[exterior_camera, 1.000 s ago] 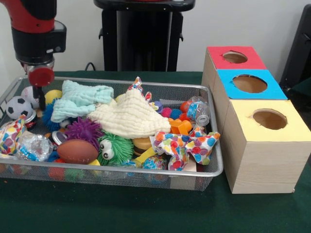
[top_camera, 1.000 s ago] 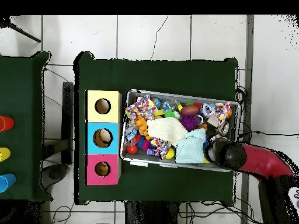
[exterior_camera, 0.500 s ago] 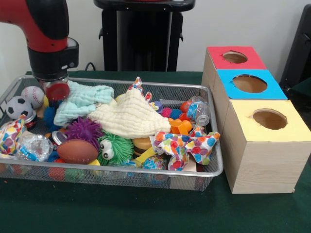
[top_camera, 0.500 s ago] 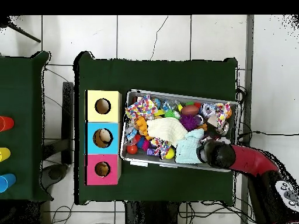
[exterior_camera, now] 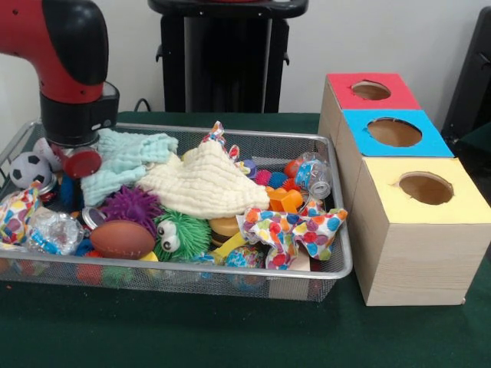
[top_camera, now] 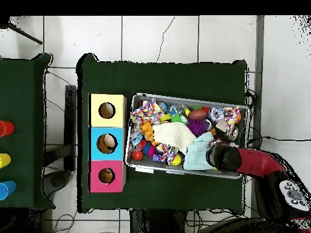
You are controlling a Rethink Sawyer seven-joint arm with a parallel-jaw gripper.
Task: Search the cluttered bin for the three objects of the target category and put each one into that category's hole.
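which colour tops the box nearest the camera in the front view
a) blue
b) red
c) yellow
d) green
c: in the front view the yellow-topped box stands closest, with the blue-topped box behind it and the red-topped box farthest back, all beside the wire bin.

Bin (exterior_camera: 337,264) of toys left of three boxes (exterior_camera: 406,207) in front view, cloths (exterior_camera: 203,184) atop toys, arm (exterior_camera: 73,84) over bin's left end
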